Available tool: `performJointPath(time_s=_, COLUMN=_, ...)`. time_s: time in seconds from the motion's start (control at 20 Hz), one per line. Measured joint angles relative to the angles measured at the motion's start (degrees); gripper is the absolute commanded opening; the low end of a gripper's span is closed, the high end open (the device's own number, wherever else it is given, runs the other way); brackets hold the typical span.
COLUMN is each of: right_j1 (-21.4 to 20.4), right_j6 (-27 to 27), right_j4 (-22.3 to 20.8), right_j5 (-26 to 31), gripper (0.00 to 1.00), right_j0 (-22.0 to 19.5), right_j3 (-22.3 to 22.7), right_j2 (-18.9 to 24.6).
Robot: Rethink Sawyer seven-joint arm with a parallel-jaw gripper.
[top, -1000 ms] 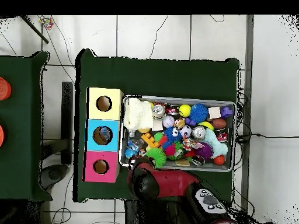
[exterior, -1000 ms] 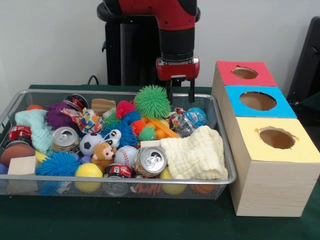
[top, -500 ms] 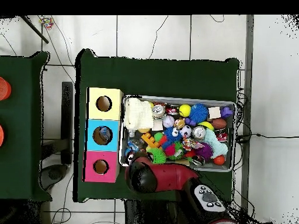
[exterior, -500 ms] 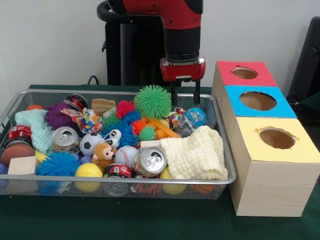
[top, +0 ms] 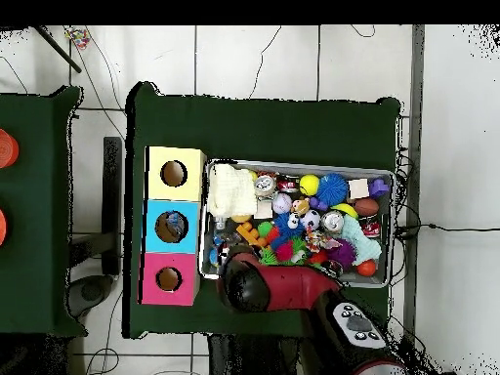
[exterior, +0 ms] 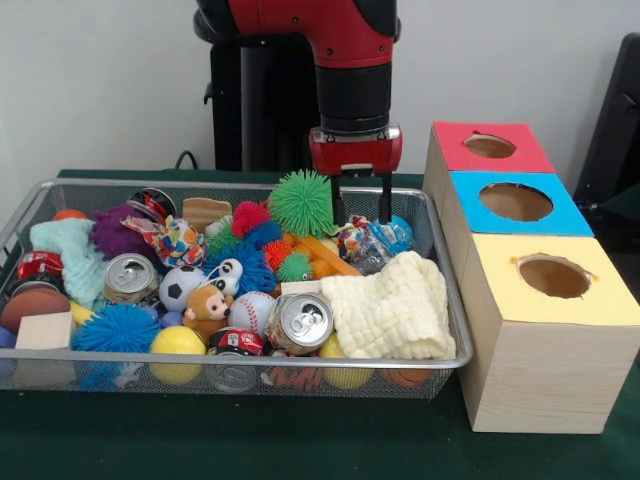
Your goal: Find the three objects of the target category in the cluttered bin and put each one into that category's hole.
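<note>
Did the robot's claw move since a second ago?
Yes. The gripper has moved further over the bin, its open fingers now beside the green spiky ball.

Plain white wall [exterior: 110, 80], green-covered table [exterior: 250, 440], pale tiled floor [top: 254, 59] with cables.

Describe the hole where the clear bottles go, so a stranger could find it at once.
Beside the wire basket stand three pale wooden boxes in a row, each with a painted top. Take the middle one. Its round hole sits in a blue top, unlike its red and yellow neighbours.
</note>
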Motion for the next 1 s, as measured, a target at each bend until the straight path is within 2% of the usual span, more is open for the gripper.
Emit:
performJointPath(time_s=0.35, right_j1=0.3, right_j6=0.0, right_j4=0.3, right_j5=0.0, gripper=1.00, right_j0=-0.2, right_j3=-1.7, right_j2=0.0)
performJointPath(time_s=0.6, right_j1=0.4, right_j6=0.0, right_j4=1.0, right_j5=0.0, gripper=1.00, right_j0=1.2, right_j3=-2.3, right_j2=-0.2)
performJointPath(time_s=1.0, right_j1=2.1, right_j6=0.0, right_j4=3.1, right_j5=0.0, gripper=1.00, right_j0=7.5, right_j3=-3.8, right_j2=-1.9)
